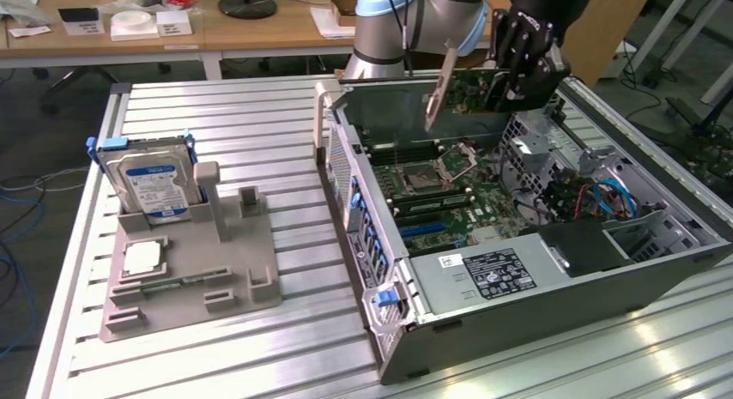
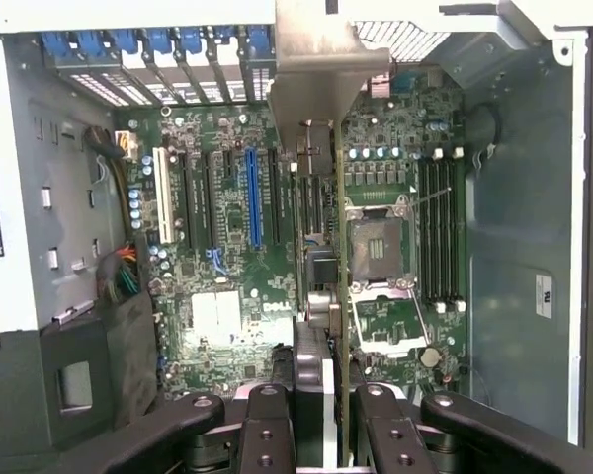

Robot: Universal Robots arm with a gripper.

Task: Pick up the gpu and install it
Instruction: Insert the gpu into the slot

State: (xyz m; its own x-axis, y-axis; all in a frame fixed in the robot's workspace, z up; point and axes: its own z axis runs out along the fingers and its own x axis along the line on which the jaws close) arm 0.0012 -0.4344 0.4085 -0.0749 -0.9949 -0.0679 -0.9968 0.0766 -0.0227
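Gripper (image 1: 512,94) in exterior view: clenched on gpu (image 1: 468,88), card held upright in the air, its metal bracket (image 1: 437,90) just beside the gripper; open computer case (image 1: 493,330) beneath. Wrist view: gpu (image 2: 321,267) edge-on between gripper (image 2: 326,430) fingers, motherboard (image 2: 217,296) below, blue slot (image 2: 251,197) off to one side.

From my seat nothing reads as actual words. The hard drive (image 1: 140,152) wears a blue-and-white label (image 1: 156,186), its print too small for me. Inside the computer case (image 1: 550,317), the black label (image 1: 499,273) on the power supply (image 1: 456,289) shows white lines and a round mark — none legible — with a small white sticker (image 1: 449,260) just beside it. On the gpu (image 1: 468,88) any print is too fine. In the wrist view, a wall sticker (image 2: 543,294) on the case is unreadable too.
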